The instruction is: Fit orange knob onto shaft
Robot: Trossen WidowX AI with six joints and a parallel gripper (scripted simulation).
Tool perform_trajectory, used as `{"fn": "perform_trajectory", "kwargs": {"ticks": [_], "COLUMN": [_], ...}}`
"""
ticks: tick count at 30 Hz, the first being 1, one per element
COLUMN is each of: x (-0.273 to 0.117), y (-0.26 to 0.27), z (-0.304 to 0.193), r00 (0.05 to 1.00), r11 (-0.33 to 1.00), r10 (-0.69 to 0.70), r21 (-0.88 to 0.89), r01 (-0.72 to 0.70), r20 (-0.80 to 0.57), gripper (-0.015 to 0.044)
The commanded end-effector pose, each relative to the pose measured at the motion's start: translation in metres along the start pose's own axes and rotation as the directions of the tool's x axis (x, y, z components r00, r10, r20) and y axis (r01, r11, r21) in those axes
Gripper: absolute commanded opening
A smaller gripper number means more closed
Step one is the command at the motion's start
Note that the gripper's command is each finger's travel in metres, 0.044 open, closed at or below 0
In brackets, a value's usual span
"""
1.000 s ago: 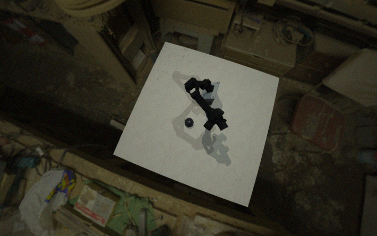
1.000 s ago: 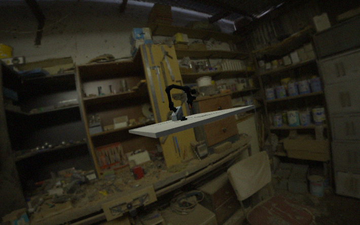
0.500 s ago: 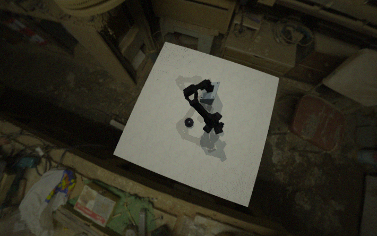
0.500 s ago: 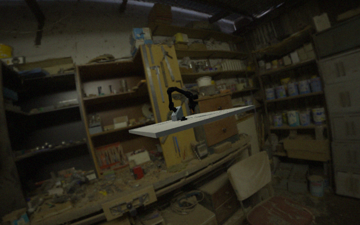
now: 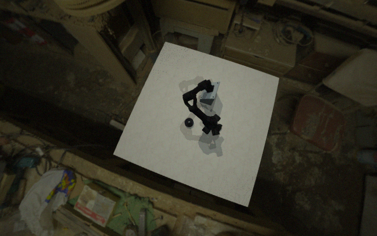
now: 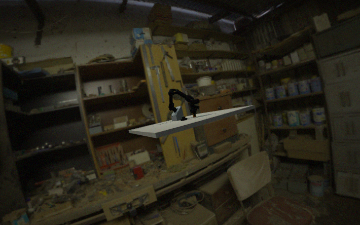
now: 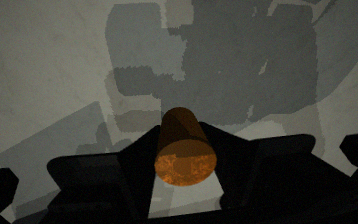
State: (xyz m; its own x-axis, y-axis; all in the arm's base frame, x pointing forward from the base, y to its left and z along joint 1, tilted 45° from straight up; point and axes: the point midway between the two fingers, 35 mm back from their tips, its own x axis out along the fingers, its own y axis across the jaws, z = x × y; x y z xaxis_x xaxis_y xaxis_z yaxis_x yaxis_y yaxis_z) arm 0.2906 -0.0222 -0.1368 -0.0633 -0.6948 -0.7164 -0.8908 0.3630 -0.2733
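The orange knob (image 6: pixel 194 115) (image 7: pixel 185 167) is held between the two black fingers. My gripper (image 6: pixel 194 114) (image 7: pixel 179 127) is shut on it. The wrist view shows its side and one plain round end; the hole does not show. In the exterior view the knob is low over the white table, and any gap beneath it is too small to tell. The round black pedestal (image 5: pixel 189 122) (image 6: pixel 183 118) stands apart from the gripper, to its left in the top and exterior views. The shaft is only a tiny light spot at its middle, and its flat side cannot be made out. In the top view the hand hides the knob.
The arm's grey wedge-shaped base (image 5: pixel 205 101) (image 6: pixel 176 116) stands on the white table (image 5: pixel 155 133) (image 6: pixel 156 132), behind the pedestal in the top view. The arm arches from it over the table. Arm shadows fall around the pedestal and under the hand. The surroundings are a dim, cluttered workshop.
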Motion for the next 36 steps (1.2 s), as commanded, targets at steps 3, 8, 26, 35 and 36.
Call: {"fn": "perform_trajectory", "kwargs": {"ticks": [3, 8, 26, 35, 36], "x": [0.002, 0.001, 0.001, -0.078, -0.081], "y": [0.000, 0.000, 0.000, 0.001, 0.001], "z": [0.000, 0.000, 0.000, 0.002, 0.001], "r00": [1.000, 1.000, 1.000, 1.000, 1.000], "r11": [1.000, 1.000, 1.000, 1.000, 1.000], "r10": [-0.004, -0.001, -0.001, -0.002, -0.002], "r21": [-0.006, -0.001, -0.001, -0.006, -0.006], "r01": [0.004, 0.001, 0.001, 0.002, 0.002], "r20": [-0.003, 0.000, 0.000, 0.001, 0.001], "gripper": [0.0000, 0.0131, 0.0240, 0.0424, 0.0440]}}
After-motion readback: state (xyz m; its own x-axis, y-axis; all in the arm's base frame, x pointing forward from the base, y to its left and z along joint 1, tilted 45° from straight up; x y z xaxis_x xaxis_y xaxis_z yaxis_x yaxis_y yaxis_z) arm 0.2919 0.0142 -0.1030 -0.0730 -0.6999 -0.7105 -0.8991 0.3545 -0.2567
